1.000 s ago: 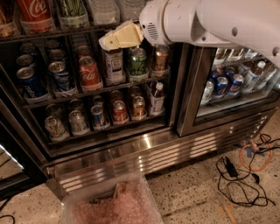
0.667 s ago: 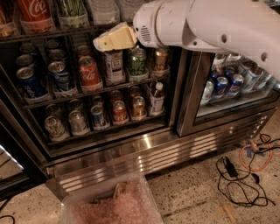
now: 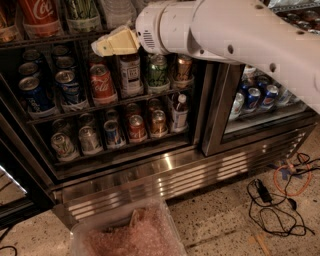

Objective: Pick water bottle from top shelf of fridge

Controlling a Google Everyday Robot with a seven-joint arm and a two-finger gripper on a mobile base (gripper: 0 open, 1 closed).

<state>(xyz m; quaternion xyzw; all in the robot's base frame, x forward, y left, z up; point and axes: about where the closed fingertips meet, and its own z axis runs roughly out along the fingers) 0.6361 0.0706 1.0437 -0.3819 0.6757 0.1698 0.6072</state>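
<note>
The water bottle (image 3: 118,10) stands untouched on the top shelf (image 3: 47,39) of the fridge (image 3: 165,172), only its ribbed lower part showing at the upper edge of the view, beside a green-labelled bottle (image 3: 82,9). The cream end effector (image 3: 102,46) on the white arm (image 3: 235,35) hangs just below and in front of that shelf's rail, with nothing visible in it; how wide it stands cannot be told. Grasp and lift-out appear not yet begun. Cans (image 3: 102,82) fill the lower racks (image 3: 100,107); a clear plastic bin (image 3: 125,235) and loose cables (image 3: 277,200) lie on the speckled floor (image 3: 220,220).
</note>
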